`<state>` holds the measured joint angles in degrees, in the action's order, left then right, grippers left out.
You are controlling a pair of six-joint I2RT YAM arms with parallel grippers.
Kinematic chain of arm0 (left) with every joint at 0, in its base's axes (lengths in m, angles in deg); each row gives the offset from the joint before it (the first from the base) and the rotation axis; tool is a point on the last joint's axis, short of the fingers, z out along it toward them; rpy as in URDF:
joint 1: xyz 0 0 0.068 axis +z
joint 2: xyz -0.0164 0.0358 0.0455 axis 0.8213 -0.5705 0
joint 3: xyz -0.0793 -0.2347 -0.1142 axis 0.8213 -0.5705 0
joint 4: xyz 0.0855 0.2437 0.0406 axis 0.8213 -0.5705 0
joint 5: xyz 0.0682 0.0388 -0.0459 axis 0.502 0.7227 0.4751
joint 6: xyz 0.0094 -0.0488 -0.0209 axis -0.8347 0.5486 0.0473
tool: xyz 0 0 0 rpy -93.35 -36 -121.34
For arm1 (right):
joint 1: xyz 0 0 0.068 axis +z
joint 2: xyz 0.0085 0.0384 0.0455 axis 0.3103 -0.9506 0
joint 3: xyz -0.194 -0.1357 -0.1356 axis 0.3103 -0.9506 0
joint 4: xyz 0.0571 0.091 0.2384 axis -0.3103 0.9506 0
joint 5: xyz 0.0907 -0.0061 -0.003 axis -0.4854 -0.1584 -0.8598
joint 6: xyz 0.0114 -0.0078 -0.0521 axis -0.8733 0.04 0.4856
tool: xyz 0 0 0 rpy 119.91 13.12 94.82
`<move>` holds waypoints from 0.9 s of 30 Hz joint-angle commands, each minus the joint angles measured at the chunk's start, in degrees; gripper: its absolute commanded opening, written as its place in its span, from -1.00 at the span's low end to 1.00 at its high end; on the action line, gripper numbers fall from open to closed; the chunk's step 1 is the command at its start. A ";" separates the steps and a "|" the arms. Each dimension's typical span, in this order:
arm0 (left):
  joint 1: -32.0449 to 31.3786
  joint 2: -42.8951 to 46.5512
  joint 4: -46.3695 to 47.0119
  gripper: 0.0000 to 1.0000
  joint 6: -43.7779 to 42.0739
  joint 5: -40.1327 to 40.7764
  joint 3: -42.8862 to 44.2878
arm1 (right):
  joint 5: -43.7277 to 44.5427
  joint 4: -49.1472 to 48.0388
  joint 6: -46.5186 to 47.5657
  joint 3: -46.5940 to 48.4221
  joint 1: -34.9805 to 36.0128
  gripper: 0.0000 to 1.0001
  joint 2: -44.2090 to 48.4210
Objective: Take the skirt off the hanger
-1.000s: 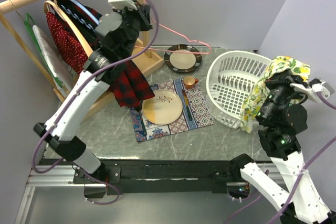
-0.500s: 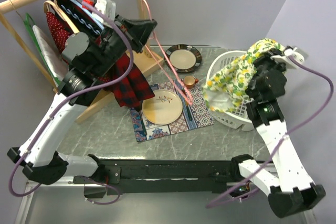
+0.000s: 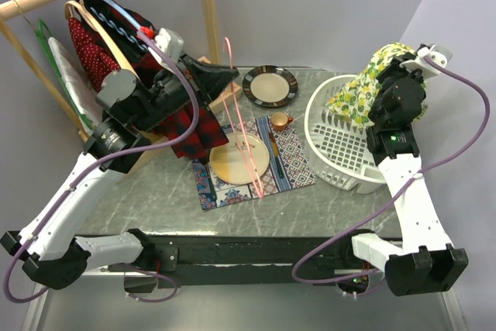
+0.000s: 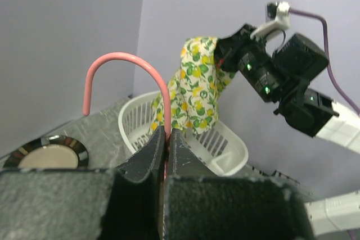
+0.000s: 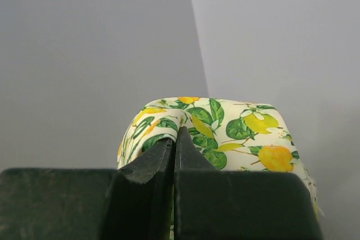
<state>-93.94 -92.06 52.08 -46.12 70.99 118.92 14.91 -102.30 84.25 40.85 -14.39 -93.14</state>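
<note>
The skirt [image 3: 363, 92] hangs at upper right over the basket [image 3: 329, 162], clenched in the right tool [image 5: 175, 134]. It is well apart from the hanger [image 4: 121, 55], which the left tool [image 4: 167, 134] clamps at frame centre.

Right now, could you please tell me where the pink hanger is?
In the top view, left of centre: the pink hanger is pinched in the left claw, slanting down over the plate on the patterned mat, beside the clothes rack.
</note>
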 commanded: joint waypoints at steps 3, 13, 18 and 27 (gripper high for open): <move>-0.04 2.62 3.21 -0.98 -0.84 -3.59 -4.76 | -10.57 5.31 -8.11 -4.85 -0.26 -1.00 2.29; -0.04 3.76 4.26 -0.99 -3.21 -0.61 -10.30 | -20.06 34.48 -18.58 1.54 -0.25 0.58 -3.16; -0.04 4.38 4.53 -0.99 -4.26 4.92 -13.46 | -38.55 40.30 -18.32 7.08 0.18 0.64 2.55; -0.04 2.27 3.39 -0.98 -5.49 13.45 -14.08 | -59.19 35.38 -24.37 4.80 13.26 0.44 13.72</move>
<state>-93.94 -89.94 53.20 -50.21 78.53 104.38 -36.32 -64.83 64.25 45.79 -8.08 -81.70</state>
